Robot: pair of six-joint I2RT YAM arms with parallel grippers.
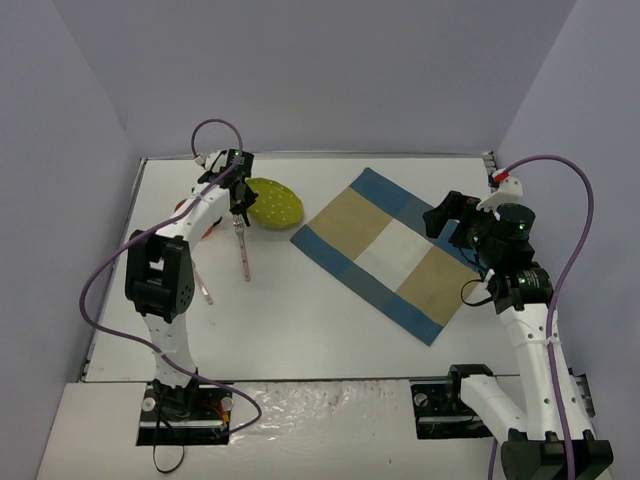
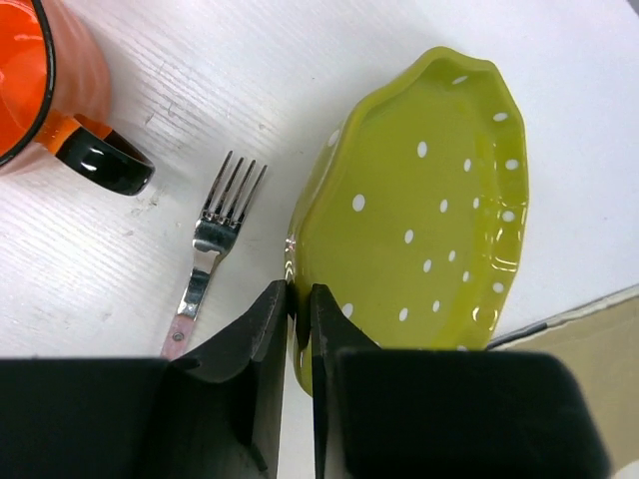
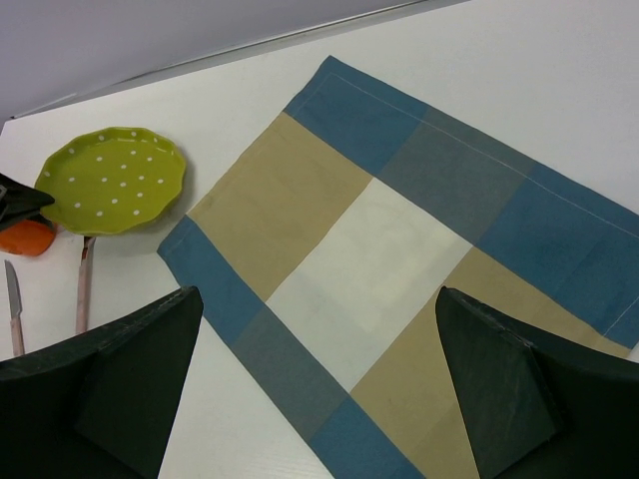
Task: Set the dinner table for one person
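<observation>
One white dinner table (image 1: 300, 330) is filling the overhead view, its checked placemat (image 1: 390, 250) lying bare right of centre. My left claw (image 2: 297, 319) is pinching the green plate (image 2: 419, 220) by its rim at upper left, fork (image 2: 215, 235) and orange mug (image 2: 50, 90) lying beside it. My right claw (image 3: 318, 299) is hanging wide open over the placemat. I am judging the setting barely begun, with plate, fork and mug all needing moving across
</observation>
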